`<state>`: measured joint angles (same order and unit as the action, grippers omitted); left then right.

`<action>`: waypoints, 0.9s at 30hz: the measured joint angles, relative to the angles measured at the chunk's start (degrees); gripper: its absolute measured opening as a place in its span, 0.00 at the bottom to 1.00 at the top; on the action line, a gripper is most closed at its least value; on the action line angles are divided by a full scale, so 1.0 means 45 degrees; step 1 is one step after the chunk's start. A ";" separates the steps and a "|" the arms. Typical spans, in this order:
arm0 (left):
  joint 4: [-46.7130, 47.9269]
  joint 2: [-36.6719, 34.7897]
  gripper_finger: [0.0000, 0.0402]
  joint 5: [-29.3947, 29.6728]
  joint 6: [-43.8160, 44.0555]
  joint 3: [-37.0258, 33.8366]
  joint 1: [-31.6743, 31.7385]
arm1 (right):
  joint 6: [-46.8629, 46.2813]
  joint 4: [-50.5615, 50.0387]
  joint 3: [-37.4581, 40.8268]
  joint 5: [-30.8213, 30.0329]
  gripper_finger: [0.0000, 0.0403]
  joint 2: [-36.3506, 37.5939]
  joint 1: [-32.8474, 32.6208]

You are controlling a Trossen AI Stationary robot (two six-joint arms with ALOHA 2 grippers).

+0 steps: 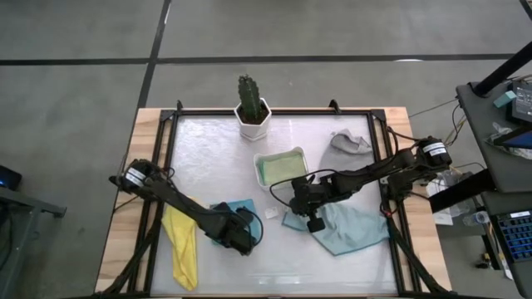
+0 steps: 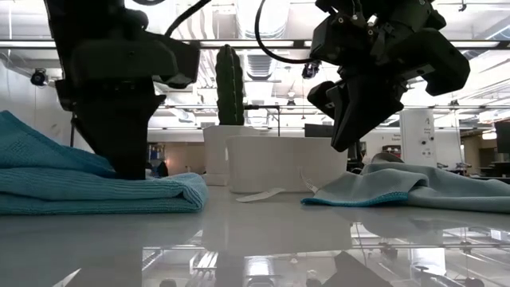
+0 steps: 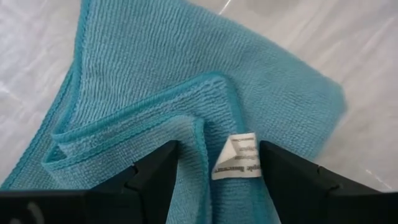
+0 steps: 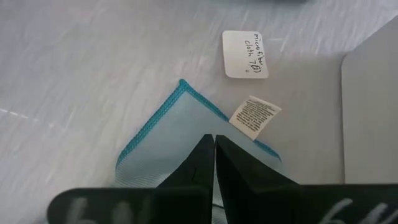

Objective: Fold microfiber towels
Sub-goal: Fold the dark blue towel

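Left gripper (image 1: 246, 239): jaws wide, straddling the folded bright blue towel (image 1: 235, 218) at the near left-centre of the counter (image 1: 208, 158). Right gripper (image 1: 315, 224): jaws pressed together, holding nothing, above a corner of the pale teal towel (image 1: 349, 228) at near right. Yellow towel (image 1: 182, 245): near left edge. Olive green towel (image 1: 281, 167): in the white tray (image 1: 263, 182), centre. Grey towel (image 1: 349, 143): far right. Potted cactus (image 1: 251, 108): far centre. Small paper label (image 4: 245, 55): just beside the teal corner.

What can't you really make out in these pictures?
- Blue towel: mostly hidden under the left gripper, high view.
- Card: handwriting too small, high view.
- Tray: contents hidden by its wall, low view.
- Teal towel: cut off behind the shut right gripper.
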<state>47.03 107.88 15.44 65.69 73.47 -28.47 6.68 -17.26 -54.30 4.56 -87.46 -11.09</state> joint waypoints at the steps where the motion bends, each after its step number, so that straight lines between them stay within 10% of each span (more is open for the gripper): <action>1: -0.0002 0.0023 0.52 0.0017 0.0000 0.0000 0.0000 | 0.0001 0.0000 0.0000 0.0000 0.02 0.0000 0.0000; 16: 0.0300 -0.0242 0.04 0.0241 -0.0114 0.0015 0.0000 | 0.0000 0.0031 0.0000 0.0000 0.02 0.0005 0.0000; 27: 0.4258 -0.1489 0.02 0.0536 -0.0005 -0.0072 -0.0112 | -0.0032 0.0219 0.0000 0.0000 0.02 0.0005 0.0000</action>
<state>66.19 101.18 17.85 65.67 73.15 -28.97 6.53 -16.27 -54.30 4.56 -87.44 -11.09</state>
